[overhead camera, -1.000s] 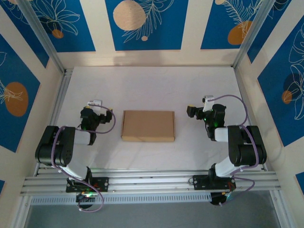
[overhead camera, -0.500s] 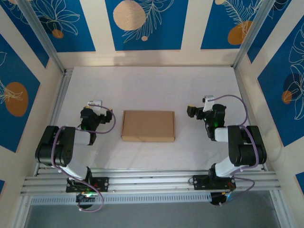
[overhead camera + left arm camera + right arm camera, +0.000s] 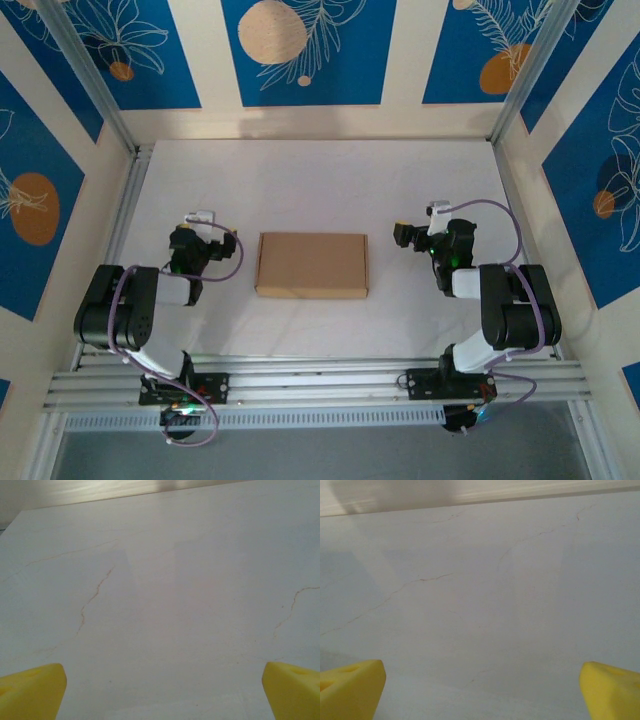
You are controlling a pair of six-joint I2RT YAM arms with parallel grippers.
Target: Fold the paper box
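fingertips (image 3: 30,692) cropped (both wrists), paper box (image 3: 312,264) creases unreadable

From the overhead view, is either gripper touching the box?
No, the box lies between the left gripper and right gripper, with bare table on each side.

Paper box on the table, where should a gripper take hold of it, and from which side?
Likely a short end edge, coming in low from the side. The paper box lies flat and looks closed, its top broad, while its thin short ends face the left gripper and right gripper, whose fingers stand open.
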